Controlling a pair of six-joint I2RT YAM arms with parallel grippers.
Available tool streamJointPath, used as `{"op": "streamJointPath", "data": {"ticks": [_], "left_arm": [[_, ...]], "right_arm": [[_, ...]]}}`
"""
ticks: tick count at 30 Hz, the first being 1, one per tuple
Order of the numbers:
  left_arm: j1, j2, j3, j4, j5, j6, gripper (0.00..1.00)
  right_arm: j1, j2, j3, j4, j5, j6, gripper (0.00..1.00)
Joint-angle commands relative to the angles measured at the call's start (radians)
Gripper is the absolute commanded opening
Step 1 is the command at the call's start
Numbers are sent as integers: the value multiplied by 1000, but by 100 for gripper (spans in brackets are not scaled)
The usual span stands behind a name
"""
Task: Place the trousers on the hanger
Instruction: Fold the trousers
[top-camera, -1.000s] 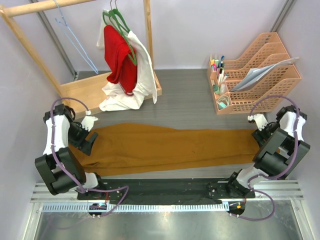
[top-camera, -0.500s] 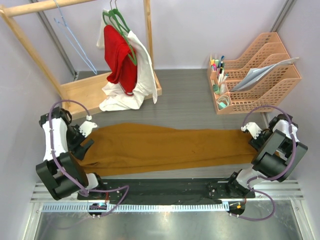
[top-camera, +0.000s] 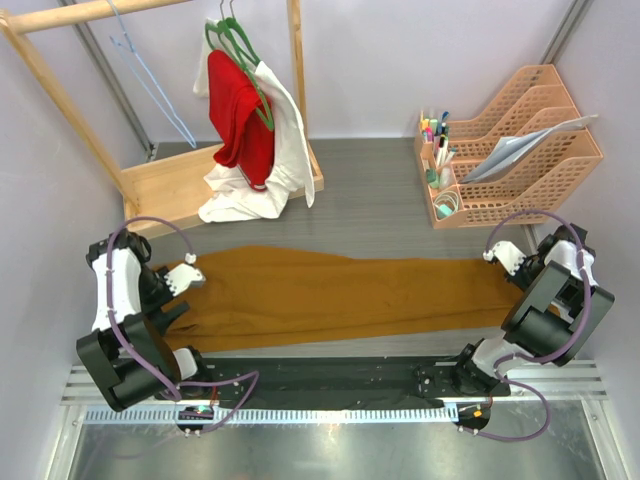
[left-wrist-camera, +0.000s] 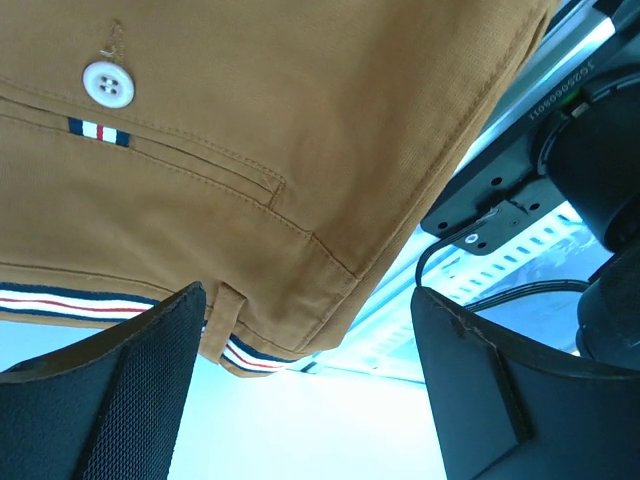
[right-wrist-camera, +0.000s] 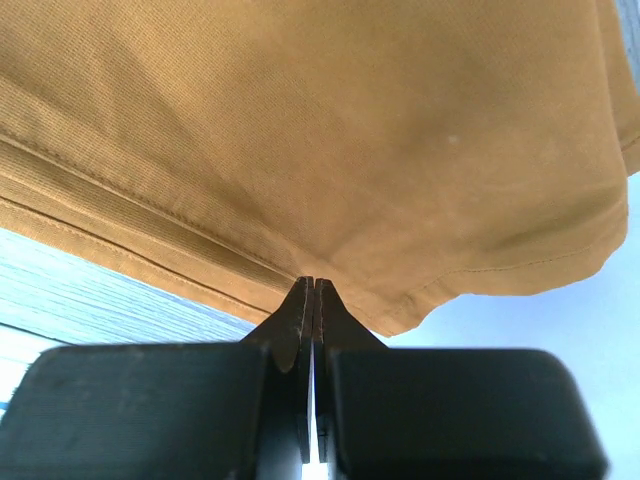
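Observation:
The mustard trousers (top-camera: 340, 295) lie flat across the table, waist to the left, leg ends to the right. My left gripper (top-camera: 183, 290) is open at the waist end. In the left wrist view its fingers (left-wrist-camera: 120, 400) straddle the waistband corner (left-wrist-camera: 270, 350), which has a striped lining and sits below a pocket with a white button (left-wrist-camera: 108, 83). My right gripper (right-wrist-camera: 315, 282) is shut on the hem at the leg end of the trousers (right-wrist-camera: 330, 150), and the cloth puckers at its tips. The light-blue wire hanger (top-camera: 150, 88) hangs from the wooden rail at the back left.
A wooden rack (top-camera: 170, 185) stands at the back left with green hangers (top-camera: 240, 45) carrying a red garment (top-camera: 240, 120) and a white one (top-camera: 285, 150). Orange file trays and a pen holder (top-camera: 510, 150) stand at the back right. The black arm base rail (top-camera: 330, 380) runs along the near edge.
My right gripper has closed on the trouser hem. My left gripper has shifted slightly toward the near edge onto the waist corner, still open.

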Motion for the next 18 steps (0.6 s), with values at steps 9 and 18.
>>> {"op": "streamJointPath", "data": {"ticks": [9,18], "left_arm": [[6,-5,-96,128,-147,94,45],[33,85,359,-46,48,29,0]], "right_arm": [[7,-33,64,-66,-42,-1,1],[-11,-39,271,-221,-96,11,1]]}}
